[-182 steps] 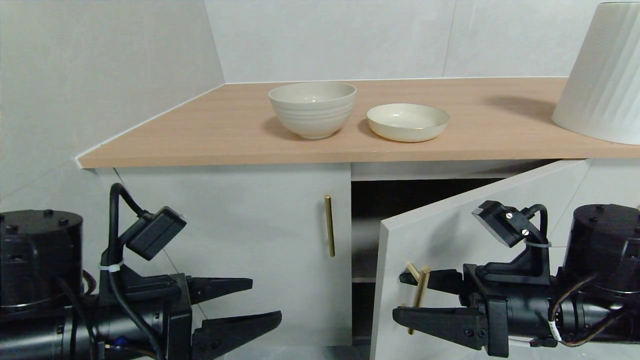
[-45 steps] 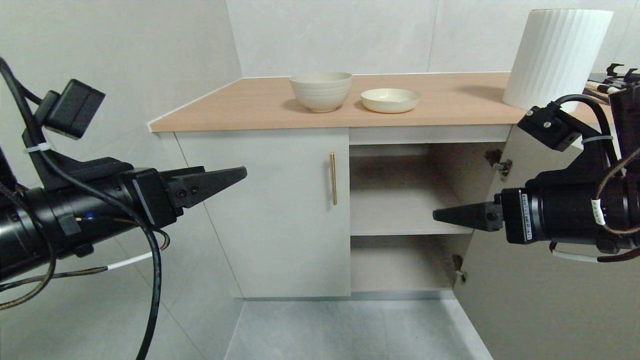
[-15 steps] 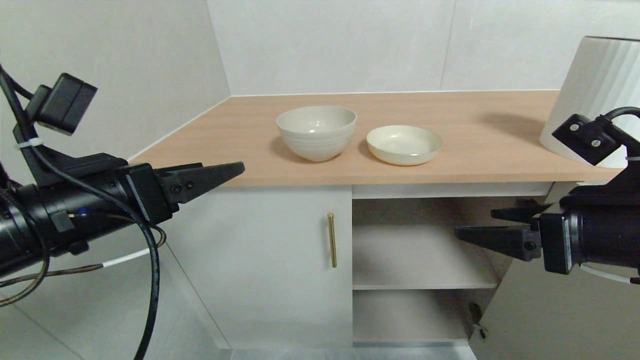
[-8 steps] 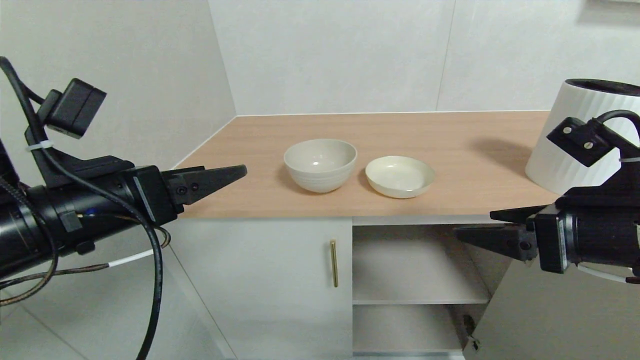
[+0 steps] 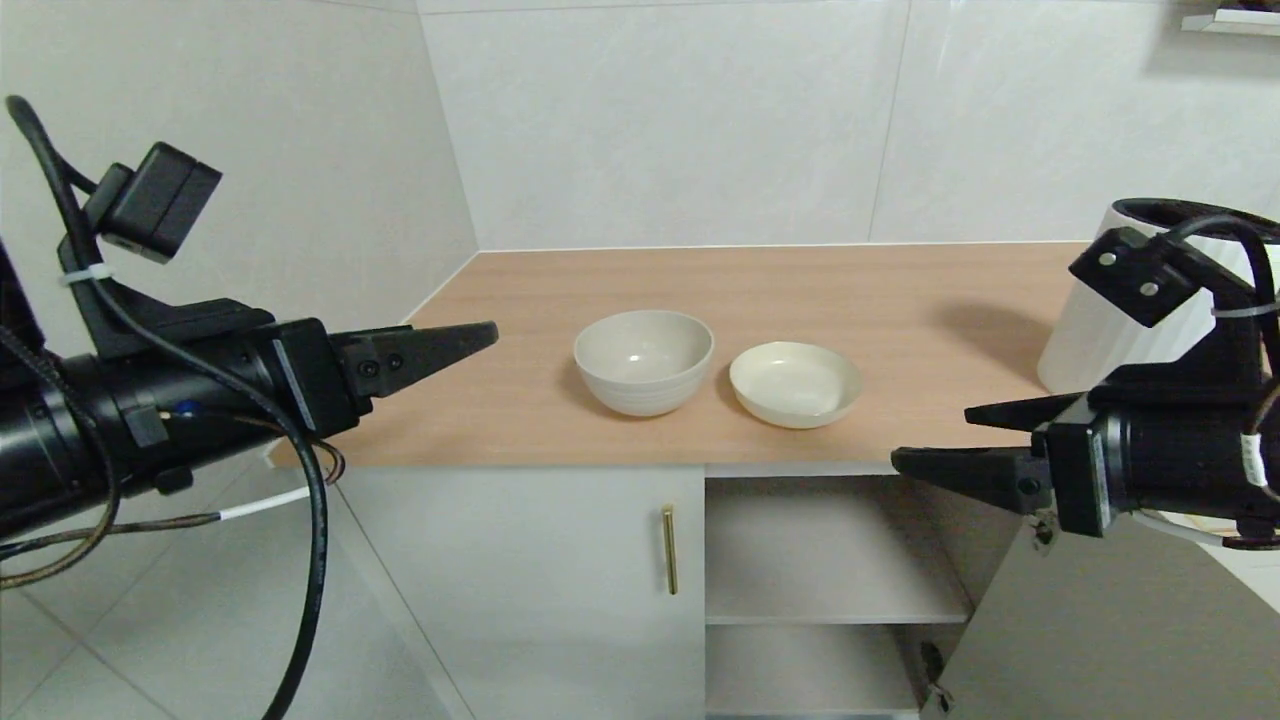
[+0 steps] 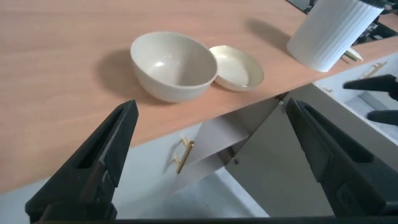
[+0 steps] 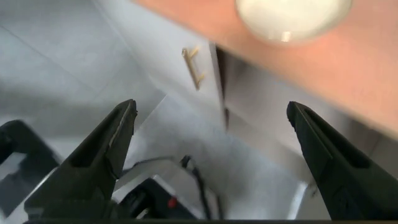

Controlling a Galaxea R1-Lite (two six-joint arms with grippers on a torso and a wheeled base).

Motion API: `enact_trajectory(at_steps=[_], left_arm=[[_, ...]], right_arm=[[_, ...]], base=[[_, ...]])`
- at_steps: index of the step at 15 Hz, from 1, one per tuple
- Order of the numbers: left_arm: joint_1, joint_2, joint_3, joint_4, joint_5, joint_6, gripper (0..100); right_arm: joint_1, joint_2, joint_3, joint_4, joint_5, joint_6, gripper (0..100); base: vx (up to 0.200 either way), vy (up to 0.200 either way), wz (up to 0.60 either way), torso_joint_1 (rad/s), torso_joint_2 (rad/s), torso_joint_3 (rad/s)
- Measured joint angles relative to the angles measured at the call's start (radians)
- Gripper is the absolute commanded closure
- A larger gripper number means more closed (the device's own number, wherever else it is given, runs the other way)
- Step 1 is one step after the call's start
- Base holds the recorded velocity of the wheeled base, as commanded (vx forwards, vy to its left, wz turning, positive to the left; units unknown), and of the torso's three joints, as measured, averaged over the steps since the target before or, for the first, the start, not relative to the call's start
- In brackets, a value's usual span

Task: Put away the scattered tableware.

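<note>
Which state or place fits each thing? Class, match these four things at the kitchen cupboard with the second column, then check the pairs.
Things:
1. deep bowl
2. shallow dish
3. left cupboard door
4. right cupboard door

Places or states:
a. swung open
b. on the counter, on the robot's left of its neighbour
c. shut
d. on the counter, on the robot's right of its neighbour

Pairs: 1-b, 2-d, 3-c, 4-a
</note>
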Motion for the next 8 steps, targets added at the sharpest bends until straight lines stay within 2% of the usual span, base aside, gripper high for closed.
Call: enact_trajectory(at_steps=[1, 4, 5, 7, 8], left_arm=[[-0.001, 0.014, -0.048, 0.055, 0.0, 0.001, 0], [0.0, 0.064, -0.159, 0.304, -0.002, 0.0, 0], [-0.001, 0.088, -0.189, 0.334, -0.003, -0.005, 0], [-0.005, 0.135, -0.22, 0.347, 0.009, -0.037, 0], [-0.013, 0.159, -0.235, 0.348, 0.032, -0.086, 0]], right_arm=[[-0.001, 0.031, -0.034, 0.016, -0.038, 0.019, 0], [-0.008, 0.131, -0.196, 0.153, -0.13, 0.181, 0], [-0.011, 0.166, -0.246, 0.183, -0.142, 0.237, 0], [-0.02, 0.217, -0.295, 0.194, -0.164, 0.289, 0], [-0.023, 0.242, -0.314, 0.194, -0.186, 0.311, 0]], base=[[0.0, 0.0, 0.0, 0.0, 0.0, 0.0], [0.0, 0.0, 0.0, 0.0, 0.0, 0.0], [0.0, 0.0, 0.0, 0.0, 0.0, 0.0], [0.0, 0.0, 0.0, 0.0, 0.0, 0.0], [0.0, 0.0, 0.0, 0.0, 0.0, 0.0]])
